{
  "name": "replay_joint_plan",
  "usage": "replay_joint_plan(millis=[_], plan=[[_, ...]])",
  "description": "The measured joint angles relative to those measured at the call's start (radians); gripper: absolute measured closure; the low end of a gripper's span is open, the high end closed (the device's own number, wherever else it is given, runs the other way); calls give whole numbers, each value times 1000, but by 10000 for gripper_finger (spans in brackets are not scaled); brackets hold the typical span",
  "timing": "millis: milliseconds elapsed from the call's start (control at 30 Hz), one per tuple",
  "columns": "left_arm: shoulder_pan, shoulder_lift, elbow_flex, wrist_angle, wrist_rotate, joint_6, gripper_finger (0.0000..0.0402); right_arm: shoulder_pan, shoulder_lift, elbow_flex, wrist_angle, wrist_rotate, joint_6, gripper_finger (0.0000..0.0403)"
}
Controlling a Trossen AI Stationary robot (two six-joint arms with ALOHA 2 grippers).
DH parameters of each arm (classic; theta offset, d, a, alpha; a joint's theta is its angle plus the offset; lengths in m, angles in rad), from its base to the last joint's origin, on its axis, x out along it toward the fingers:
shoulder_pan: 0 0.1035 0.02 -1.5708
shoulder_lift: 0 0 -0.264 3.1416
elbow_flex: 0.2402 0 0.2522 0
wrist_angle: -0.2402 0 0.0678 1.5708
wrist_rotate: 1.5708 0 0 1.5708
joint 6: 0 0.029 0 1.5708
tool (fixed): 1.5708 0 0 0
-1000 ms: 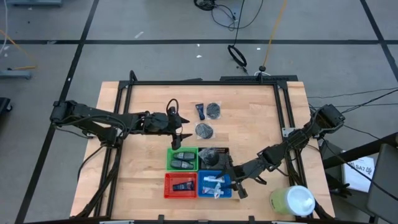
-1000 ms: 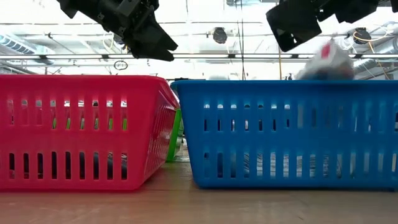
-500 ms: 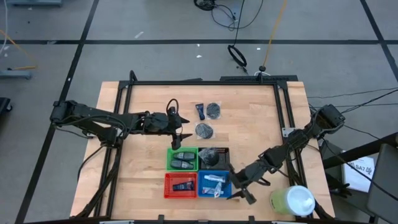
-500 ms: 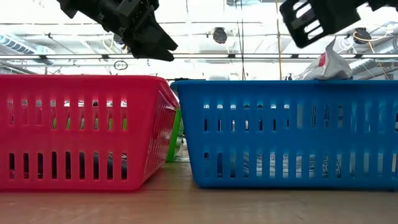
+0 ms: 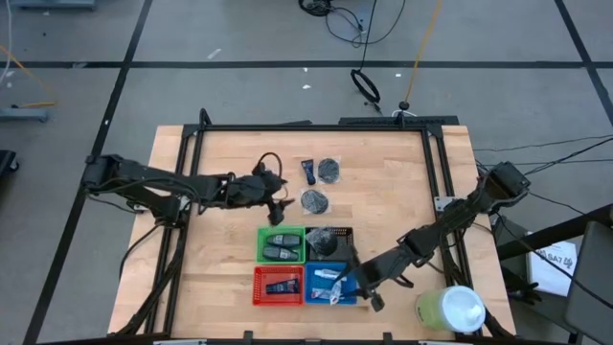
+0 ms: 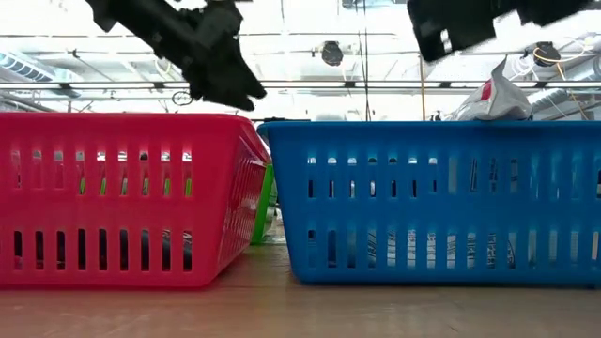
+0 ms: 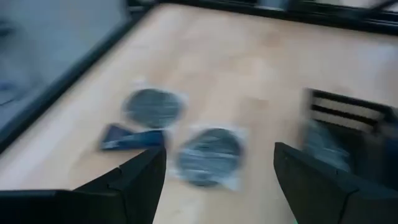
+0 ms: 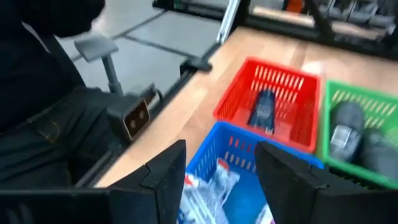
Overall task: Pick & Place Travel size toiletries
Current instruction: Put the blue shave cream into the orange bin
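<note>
My left gripper (image 5: 283, 203) hovers open beside the nearer dark mesh puff (image 5: 314, 200). In the left wrist view that puff (image 7: 210, 154) lies ahead between my fingers, with a second puff (image 7: 153, 107) and a dark blue tube (image 7: 130, 138) flat on the wood beyond. My right gripper (image 5: 358, 287) is open above the blue tray (image 5: 316, 271), which holds white-and-blue tubes (image 8: 217, 180); one tube's end (image 6: 493, 99) sticks up over the rim. The red tray (image 8: 245, 81) holds a dark blue tube (image 8: 264, 106), and grey ovals (image 8: 348, 127) lie in the green tray (image 5: 261, 245).
The four trays sit in a square block near the table's near edge, and the black tray (image 5: 341, 231) holds a dark puff. A big pale green cylinder with a white top (image 5: 450, 310) stands at the near right corner. Bare wood lies to the left and right of the trays.
A white-and-blue tube dropped into the blue tray and came to rest with its end above the rim. My right gripper swung out toward the near right, then came back over the blue tray. My left gripper shifted slightly right toward the nearer mesh puff and dipped.
</note>
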Motion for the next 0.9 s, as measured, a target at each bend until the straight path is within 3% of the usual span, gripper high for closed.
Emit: replay_joint_plan(millis=[133,333,467,600,900], plan=[[43,49,0,-4,-91,-90,106,-5,-57,0,-35,1,-43,228],[111,165,0,29,88,-178,116,-23,-122,0,-109,6,-112,235],[172,267,17,73,112,-236,129,-40,-163,0,-152,118,-168,237],[248,362,125,-11,179,-266,142,-60,-189,0,-152,206,-200,237],[333,579,491,-367,207,-290,147,-75,-198,0,-190,205,-191,238]])
